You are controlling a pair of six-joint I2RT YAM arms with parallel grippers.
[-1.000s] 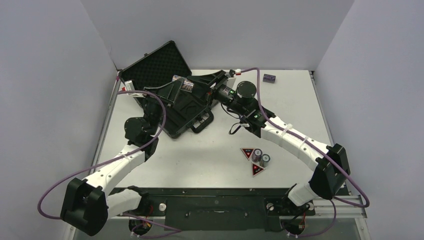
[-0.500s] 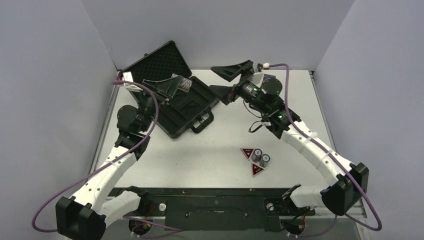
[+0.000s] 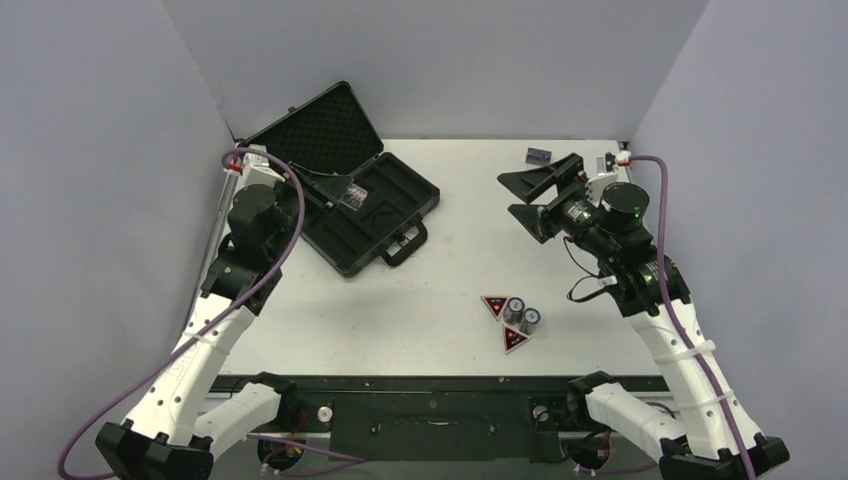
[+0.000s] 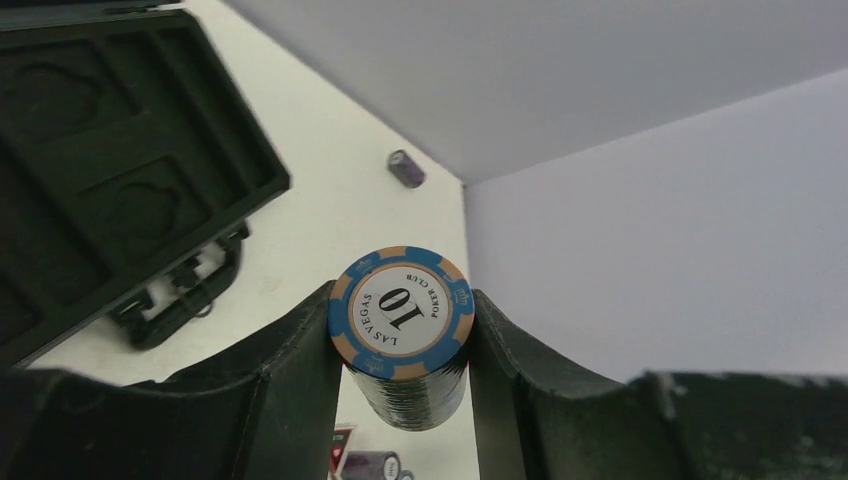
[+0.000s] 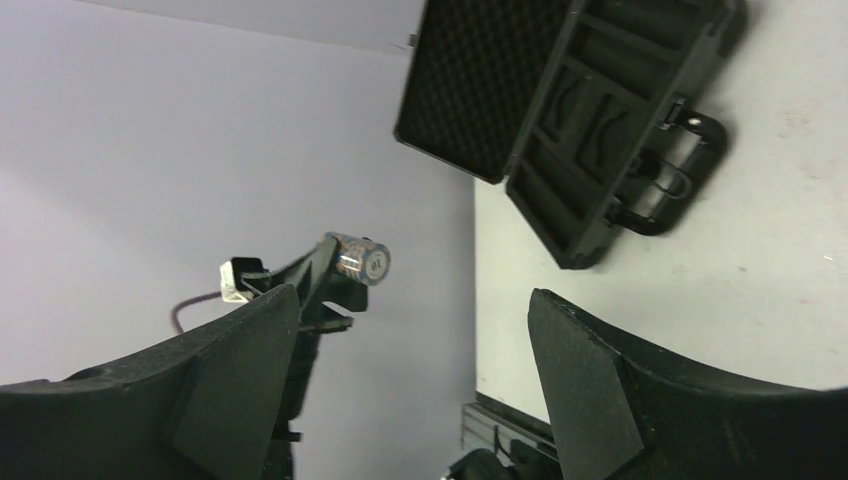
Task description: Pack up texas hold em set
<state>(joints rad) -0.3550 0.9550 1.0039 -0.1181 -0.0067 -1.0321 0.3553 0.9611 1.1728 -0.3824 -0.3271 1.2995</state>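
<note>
Briefcase point(image 3: 400, 190) sits open at far-left edge of the table point(image 3: 460, 270); left gripper point(image 3: 345, 194) clasps chip stack point(image 4: 402, 318), right gripper point(image 3: 528, 197) gapes empty.

Noted white link shells, black joint housings on left arm point(image 3: 215, 330) and right arm point(image 3: 690, 368). Purple cable point(image 3: 655, 168) looped along each, white plug point(image 3: 247, 153) at wrist. Black wedge-shaped gripper fingers point(image 5: 600, 380). Green status lights point(image 3: 577, 211) on right arm.

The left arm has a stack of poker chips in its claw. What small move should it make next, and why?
Probably lower the chip stack into a free slot of the open briefcase. The left gripper is shut on the stack, and the top view shows it over the case's tray, so setting it down looks like the natural next step.
</note>
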